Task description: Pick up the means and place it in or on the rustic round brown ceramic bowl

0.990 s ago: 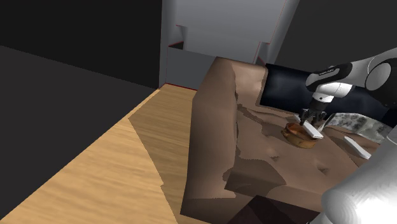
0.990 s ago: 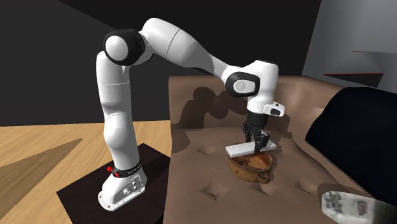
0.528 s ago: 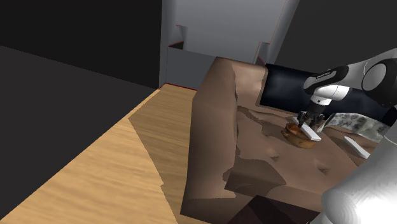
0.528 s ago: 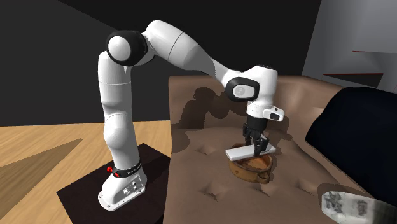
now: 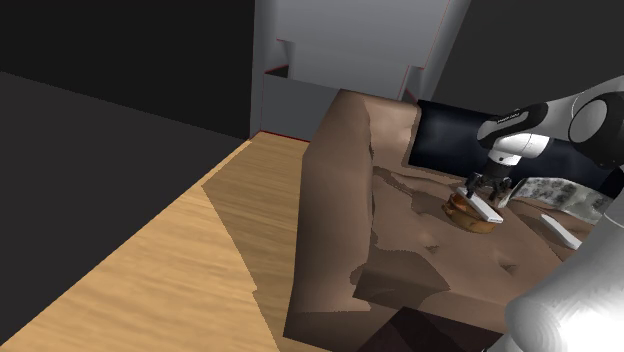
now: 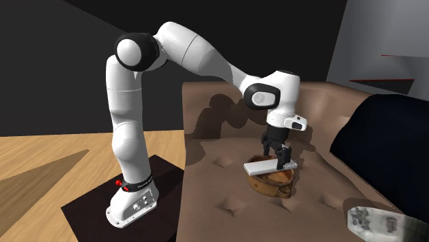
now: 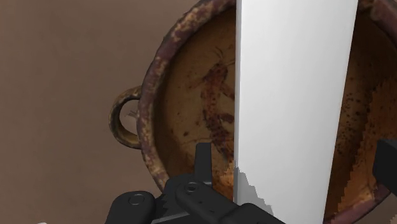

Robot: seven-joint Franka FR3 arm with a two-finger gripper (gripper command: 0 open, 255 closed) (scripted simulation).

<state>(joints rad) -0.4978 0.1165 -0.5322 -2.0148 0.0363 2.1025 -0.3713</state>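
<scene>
Gripper (image 6: 273, 154) pointing straight down over the bowl (image 6: 271, 183), and the jaws are spread, pinching nothing. From the wrist, the white bar (image 7: 296, 95) runs between the fingers (image 7: 202, 167) with a strip of bowl (image 7: 191, 108) showing on either side of it, so neither finger touches it. The bar lies across the bowl's mouth, on top of it. The bowl is brown and blotchy with a worn rim, and a small loop handle (image 7: 124, 118) sticks out on the side away from the bar.

Second exterior view now: the bowl sits on the brown sofa (image 6: 227, 206) at about 5 o'clock from the picture's middle, and the bar (image 6: 261, 165) is at 6 o'clock of the gripper, just under the fingertips. The arm arches in from 10 o'clock, its base on the dark stand (image 6: 86, 206) at 8 o'clock. A dark blue cushion (image 6: 385, 144) is at 3 o'clock, and a patterned pillow (image 6: 375, 220) is down at 5 o'clock by the edge.

Shoulder view: the gripper (image 5: 487, 190) is out at 3 o'clock, with the bar (image 5: 489, 209) and bowl (image 5: 462, 213) right beneath it. A second white piece (image 5: 562, 232) lies on the seat at 4 o'clock of the bowl, apart from it. Wood floor (image 5: 150, 260) is at 8 o'clock.
</scene>
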